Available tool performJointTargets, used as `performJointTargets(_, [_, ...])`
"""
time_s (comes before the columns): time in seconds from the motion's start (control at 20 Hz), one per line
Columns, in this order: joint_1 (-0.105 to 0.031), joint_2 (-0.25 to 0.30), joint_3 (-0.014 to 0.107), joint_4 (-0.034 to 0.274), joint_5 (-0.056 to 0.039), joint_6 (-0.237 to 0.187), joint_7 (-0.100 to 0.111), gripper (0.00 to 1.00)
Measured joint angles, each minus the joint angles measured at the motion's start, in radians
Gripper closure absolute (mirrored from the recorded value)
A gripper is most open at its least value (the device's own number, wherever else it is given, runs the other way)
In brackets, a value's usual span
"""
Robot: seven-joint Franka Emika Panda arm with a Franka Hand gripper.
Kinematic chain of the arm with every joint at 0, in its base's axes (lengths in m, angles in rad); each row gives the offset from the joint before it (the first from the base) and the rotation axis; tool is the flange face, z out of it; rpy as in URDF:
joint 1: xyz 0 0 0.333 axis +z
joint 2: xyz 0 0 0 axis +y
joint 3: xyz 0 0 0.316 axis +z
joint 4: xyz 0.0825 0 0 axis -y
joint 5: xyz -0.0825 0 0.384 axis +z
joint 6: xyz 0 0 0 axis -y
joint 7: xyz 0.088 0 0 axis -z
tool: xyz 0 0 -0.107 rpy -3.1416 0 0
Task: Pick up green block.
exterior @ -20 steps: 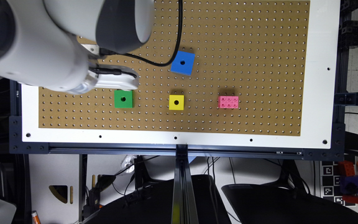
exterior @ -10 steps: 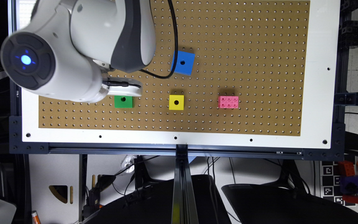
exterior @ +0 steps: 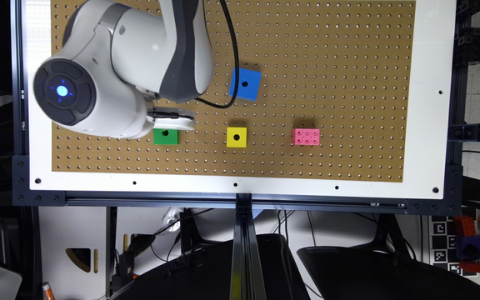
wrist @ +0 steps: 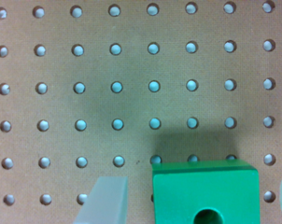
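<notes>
Green block (wrist: 205, 192) sits between the claw's (wrist: 192, 200) spread fingers (wrist: 106, 200), untouched. On the pegboard desk (exterior: 348, 62), it lies at nine o'clock from the yellow cube (exterior: 236, 137).

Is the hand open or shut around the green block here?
Open: in the wrist view its fingers stand on either side of the green block, gaps showing.
</notes>
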Motion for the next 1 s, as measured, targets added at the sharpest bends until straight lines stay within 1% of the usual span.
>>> performJointTargets(0.2, [0.002,0.018,0.002,0.019,0.0,0.007,0.0,0.0])
performJointTargets(0.5, [0.002,0.025,0.012,0.038,0.0,0.007,0.0,0.0])
performJointTargets(0.65, [0.002,0.043,0.013,0.047,0.0,0.008,0.0,0.0])
performJointTargets(0.8, [0.002,0.082,0.013,0.073,0.0,0.012,0.0,0.0])
performJointTargets(0.85, [0.002,0.083,0.014,0.081,0.0001,0.009,0.0,0.0])
performJointTargets(1.0, [0.002,0.088,0.014,0.085,0.0002,0.01,0.0,0.0])
